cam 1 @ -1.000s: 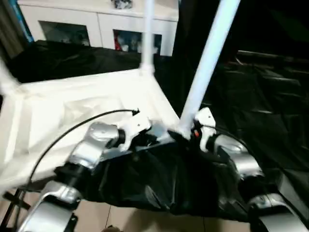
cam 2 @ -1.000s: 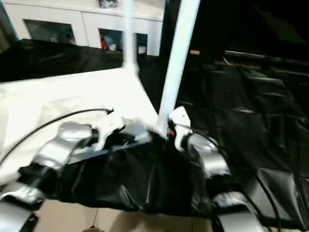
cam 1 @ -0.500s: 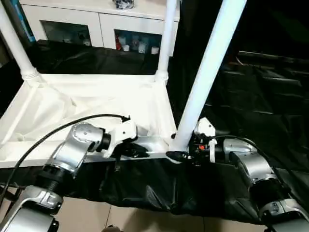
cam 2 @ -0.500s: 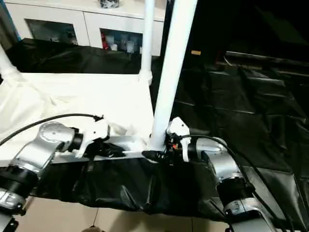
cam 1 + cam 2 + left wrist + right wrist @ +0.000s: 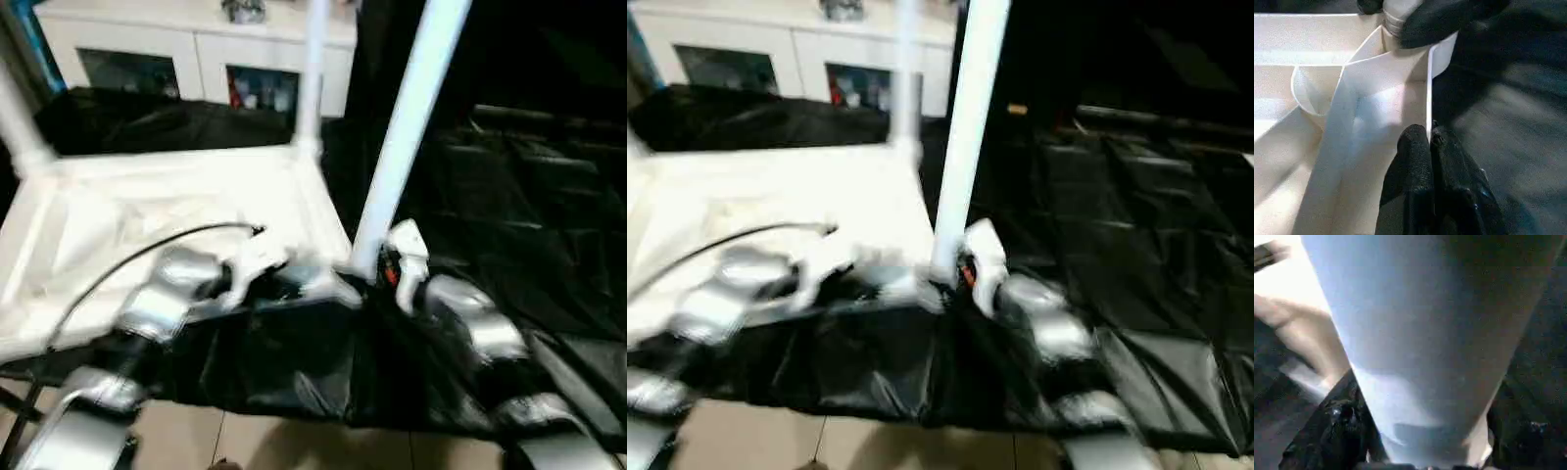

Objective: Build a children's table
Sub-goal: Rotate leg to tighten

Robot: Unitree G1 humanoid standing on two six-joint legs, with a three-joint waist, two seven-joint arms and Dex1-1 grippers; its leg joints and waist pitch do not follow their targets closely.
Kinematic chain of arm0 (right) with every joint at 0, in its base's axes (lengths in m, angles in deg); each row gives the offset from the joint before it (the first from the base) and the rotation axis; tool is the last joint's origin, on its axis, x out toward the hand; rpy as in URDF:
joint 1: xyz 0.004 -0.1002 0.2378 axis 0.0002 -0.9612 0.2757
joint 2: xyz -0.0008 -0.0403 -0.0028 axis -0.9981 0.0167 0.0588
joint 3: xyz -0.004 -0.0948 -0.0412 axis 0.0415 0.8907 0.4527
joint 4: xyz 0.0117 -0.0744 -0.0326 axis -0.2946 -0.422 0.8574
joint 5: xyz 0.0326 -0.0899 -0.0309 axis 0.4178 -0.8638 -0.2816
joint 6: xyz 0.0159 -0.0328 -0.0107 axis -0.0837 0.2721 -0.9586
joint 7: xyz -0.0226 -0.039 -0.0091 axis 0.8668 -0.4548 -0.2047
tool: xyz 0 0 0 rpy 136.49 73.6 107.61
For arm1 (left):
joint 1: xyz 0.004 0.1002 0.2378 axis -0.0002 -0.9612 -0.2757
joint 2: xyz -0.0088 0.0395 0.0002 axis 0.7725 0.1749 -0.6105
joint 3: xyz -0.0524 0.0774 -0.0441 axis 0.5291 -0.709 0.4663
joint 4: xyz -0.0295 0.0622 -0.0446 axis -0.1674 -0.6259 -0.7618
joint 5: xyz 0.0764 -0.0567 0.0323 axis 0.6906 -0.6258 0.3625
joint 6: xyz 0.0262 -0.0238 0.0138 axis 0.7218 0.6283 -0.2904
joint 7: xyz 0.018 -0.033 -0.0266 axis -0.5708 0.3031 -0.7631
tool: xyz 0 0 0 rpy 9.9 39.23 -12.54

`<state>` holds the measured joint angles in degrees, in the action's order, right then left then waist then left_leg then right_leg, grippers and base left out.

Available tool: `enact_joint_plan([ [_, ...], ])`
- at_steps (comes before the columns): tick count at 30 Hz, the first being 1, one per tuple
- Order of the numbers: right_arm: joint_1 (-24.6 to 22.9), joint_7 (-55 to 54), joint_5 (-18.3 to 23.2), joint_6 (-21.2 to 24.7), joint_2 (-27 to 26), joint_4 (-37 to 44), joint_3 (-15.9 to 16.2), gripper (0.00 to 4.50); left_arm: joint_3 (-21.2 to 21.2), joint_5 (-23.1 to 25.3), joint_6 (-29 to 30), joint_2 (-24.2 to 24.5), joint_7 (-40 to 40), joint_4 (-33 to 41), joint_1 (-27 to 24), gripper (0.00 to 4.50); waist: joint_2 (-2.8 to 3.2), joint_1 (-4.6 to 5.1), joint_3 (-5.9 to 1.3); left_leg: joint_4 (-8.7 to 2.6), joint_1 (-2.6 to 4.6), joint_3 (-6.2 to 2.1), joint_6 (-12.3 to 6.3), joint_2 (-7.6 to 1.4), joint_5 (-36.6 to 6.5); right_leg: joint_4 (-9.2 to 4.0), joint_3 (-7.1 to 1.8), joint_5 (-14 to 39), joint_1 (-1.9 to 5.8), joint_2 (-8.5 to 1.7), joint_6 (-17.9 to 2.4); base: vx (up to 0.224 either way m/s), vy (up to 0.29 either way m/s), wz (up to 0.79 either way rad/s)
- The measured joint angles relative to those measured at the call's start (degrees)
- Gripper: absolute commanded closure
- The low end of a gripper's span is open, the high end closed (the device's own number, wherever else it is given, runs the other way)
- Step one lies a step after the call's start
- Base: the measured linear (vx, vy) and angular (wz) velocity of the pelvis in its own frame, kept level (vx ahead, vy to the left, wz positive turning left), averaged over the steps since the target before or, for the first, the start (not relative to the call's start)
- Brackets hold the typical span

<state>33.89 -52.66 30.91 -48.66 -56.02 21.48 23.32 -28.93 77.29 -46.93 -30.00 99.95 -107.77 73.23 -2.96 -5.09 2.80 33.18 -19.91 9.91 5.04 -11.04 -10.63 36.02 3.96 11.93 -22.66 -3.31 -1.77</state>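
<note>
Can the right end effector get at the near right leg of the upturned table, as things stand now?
Probably yes. The right end effector is already at the foot of that leg, its fingers on either side of the tube, and nothing stands between them.

Looks like a home room, perhaps a living or play room. At the back, a low white cabinet (image 5: pixel 196 59) with glass doors and small colourful items behind the panes; underfoot, pale tiled floor (image 5: pixel 265 446) with a visible grout line. Across the middle, black plastic sheeting (image 5: pixel 509 196), creased and glossy, spread wide as a cover for the work area, with a strip of blue (image 5: pixel 34 44) at the far left edge, too blurred to identify.
</note>
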Motion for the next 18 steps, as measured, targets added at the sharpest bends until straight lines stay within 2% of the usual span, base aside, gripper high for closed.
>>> enact_joint_plan([
  [4, 3.1, -14.9, -1.3, -1.0, -3.4, -4.3, -3.1, 1.81, 0.9, 1.1, 2.9, -6.2, -9.0, -3.1, 2.1, 4.50, 0.07, -0.33, -0.04, 0.00, 0.02, 0.00, 0.00, 0.00, 0.0, 0.01, -0.02, -0.2, 0.02, -0.01, -0.2, 0.000, 0.000, 0.00],
  [8, 4.0, -20.9, -3.2, -3.5, -4.3, -6.0, -3.5, 1.81, 0.9, 1.8, 3.4, -8.6, -12.3, -3.9, 2.8, 4.50, 0.08, -0.76, -0.05, -0.02, -0.07, 0.00, -0.07, 0.01, 0.0, -0.06, -0.02, -0.1, -0.02, -0.02, -0.2, 0.000, 0.000, 0.00],
  [10, 4.0, -20.8, -3.4, -4.1, -4.3, -6.3, -3.5, 1.14, 0.9, 2.2, 2.7, -8.7, -12.4, -4.0, 2.8, 4.50, 0.08, -0.84, -0.04, -0.03, -0.08, 0.00, -0.09, 0.02, 0.0, -0.08, -0.02, -0.1, -0.02, -0.02, -0.2, 0.000, 0.000, 0.00],
  [13, 4.0, -18.6, -3.9, -4.7, -4.0, -6.8, -3.5, 1.12, 0.8, 2.3, 2.1, -8.6, -12.2, -4.3, 2.8, 4.50, 0.05, -0.84, -0.03, -0.02, -0.08, 0.00, -0.09, 0.01, 0.0, -0.08, -0.01, -0.1, -0.02, -0.02, -0.2, 0.000, 0.000, 0.00],
  [15, 4.0, -16.5, -3.8, -5.2, -3.4, -7.1, -3.6, 0.72, 0.5, 2.3, 1.5, -8.1, -11.8, -4.3, 2.8, 4.50, 0.05, -0.81, -0.03, -0.02, -0.08, 0.00, -0.09, 0.01, 0.0, -0.09, -0.01, -0.1, -0.02, -0.02, -0.1, 0.000, 0.000, 0.00],
  [18, 3.7, -10.1, -3.8, -6.3, -1.7, -6.9, -2.5, 0.68, 0.1, 1.9, 0.1, -6.2, -9.2, -4.0, 2.7, 4.50, 0.03, -0.68, -0.01, -0.10, -0.14, 0.00, -0.09, 0.00, 0.0, -0.09, 0.00, -0.1, -0.11, -0.01, -0.1, 0.000, 0.000, 0.00],
])
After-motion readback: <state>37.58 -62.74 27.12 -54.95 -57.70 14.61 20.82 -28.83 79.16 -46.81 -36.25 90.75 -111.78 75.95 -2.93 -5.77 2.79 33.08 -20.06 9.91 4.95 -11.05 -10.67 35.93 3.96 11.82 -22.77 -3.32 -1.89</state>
